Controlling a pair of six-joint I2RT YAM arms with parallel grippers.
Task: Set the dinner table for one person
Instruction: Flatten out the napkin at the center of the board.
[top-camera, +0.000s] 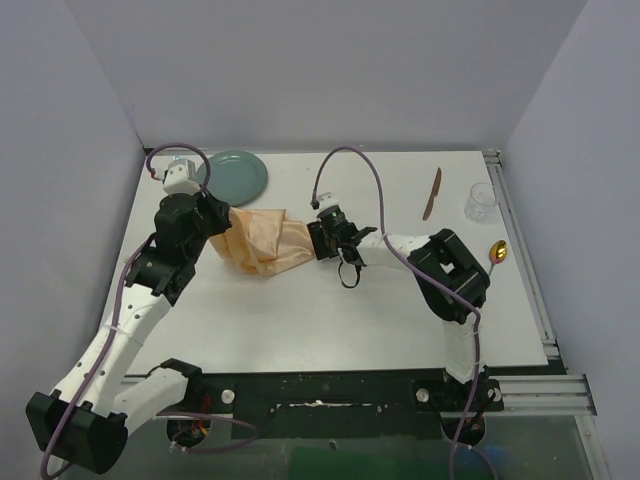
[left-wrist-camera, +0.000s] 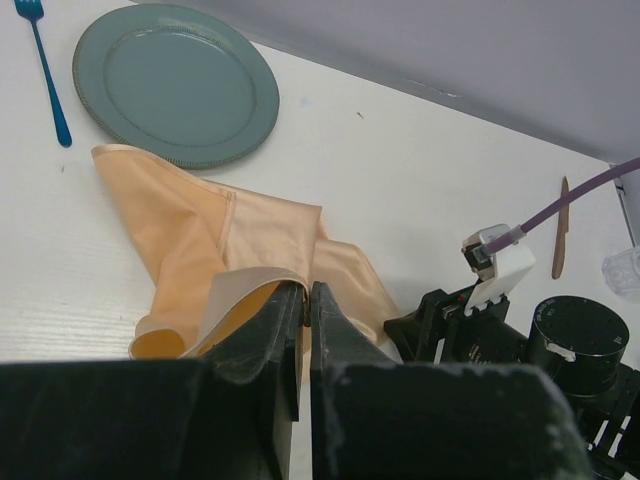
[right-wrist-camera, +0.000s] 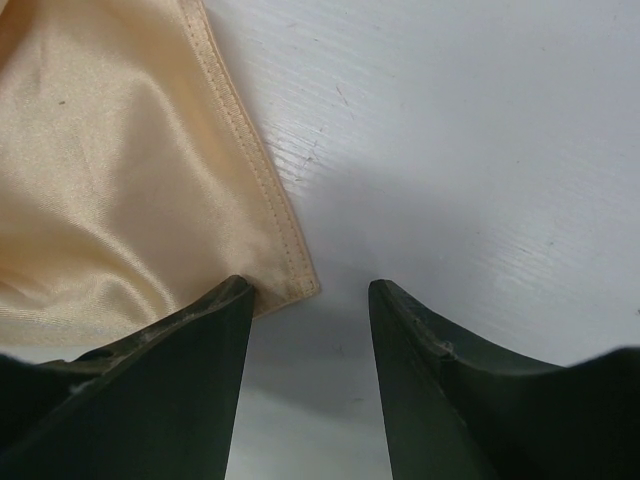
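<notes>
The white counter spans the view, railed along its right edge, with open surface nearer than the peach cloth. The left pincer is clamped on the cloth's fold. The right pincer stands apart at the cloth's hemmed corner. A teal plate lies just beyond the cloth, and a clear glass stands well to the cloth's right.

Plain pale lilac-grey walls

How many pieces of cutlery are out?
3: blue fork beside the plate, brown knife far right, gold spoon nearer on the right; the cloth may hide more.
</notes>
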